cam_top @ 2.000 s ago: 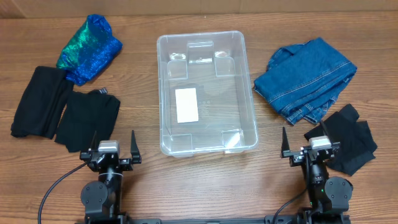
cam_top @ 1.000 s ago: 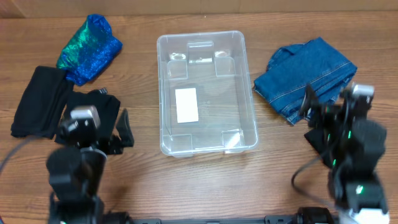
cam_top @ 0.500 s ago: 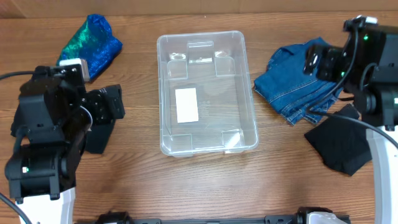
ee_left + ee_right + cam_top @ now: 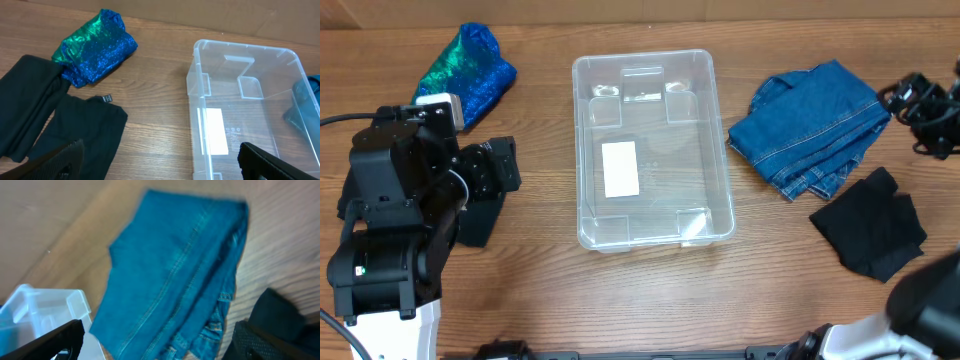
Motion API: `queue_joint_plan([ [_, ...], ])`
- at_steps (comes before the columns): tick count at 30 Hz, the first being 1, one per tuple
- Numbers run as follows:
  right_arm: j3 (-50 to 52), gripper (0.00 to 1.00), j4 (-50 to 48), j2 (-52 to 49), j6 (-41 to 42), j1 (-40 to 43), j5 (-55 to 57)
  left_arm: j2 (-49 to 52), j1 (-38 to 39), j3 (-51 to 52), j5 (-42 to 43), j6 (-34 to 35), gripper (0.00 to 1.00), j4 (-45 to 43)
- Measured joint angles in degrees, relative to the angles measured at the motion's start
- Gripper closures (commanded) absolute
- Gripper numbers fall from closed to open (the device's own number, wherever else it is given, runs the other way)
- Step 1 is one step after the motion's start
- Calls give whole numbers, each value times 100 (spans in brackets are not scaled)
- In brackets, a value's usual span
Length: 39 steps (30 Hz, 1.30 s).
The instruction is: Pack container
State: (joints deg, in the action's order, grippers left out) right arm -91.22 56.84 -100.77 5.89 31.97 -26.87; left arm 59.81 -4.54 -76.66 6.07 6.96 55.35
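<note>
The clear plastic container (image 4: 650, 150) stands empty at the table's middle, its white label (image 4: 620, 168) on the bottom; it shows in the left wrist view (image 4: 245, 110) too. Folded blue jeans (image 4: 815, 128) lie right of it, also in the right wrist view (image 4: 175, 285). A black cloth (image 4: 870, 222) lies below the jeans. Black garments (image 4: 55, 130) and a blue-green sequin bundle (image 4: 465, 75) lie left. My left gripper (image 4: 160, 167) is open and empty, raised over the black garments. My right gripper (image 4: 160, 347) is open and empty just right of the jeans, at the table's right edge (image 4: 925, 105).
The wooden table (image 4: 650, 290) has bare wood in front of the container. A cardboard wall (image 4: 225, 15) runs along the back edge. My left arm body (image 4: 400, 230) covers part of the black garments on the left.
Both arms rose from the front edge and swung outward. The left stays over the black garments. The right has moved further right, off the jeans toward the table edge.
</note>
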Motion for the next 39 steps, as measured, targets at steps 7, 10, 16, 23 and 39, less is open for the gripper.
queue_joint_plan([
  [7,2,0,-26,-1384,-518,400,-981,0,0,0,0,0,0,4],
  [10,2,0,-142,-1707,-680,387,-1250,0,0,0,0,0,0,4],
  [16,2,0,-337,-2214,-772,385,-1174,0,0,0,0,0,0,50],
  [23,2,0,-501,-2284,-820,385,-734,44,0,0,0,0,0,166],
  [39,52,0,-619,-2284,-852,385,-881,278,0,0,-190,0,0,319],
])
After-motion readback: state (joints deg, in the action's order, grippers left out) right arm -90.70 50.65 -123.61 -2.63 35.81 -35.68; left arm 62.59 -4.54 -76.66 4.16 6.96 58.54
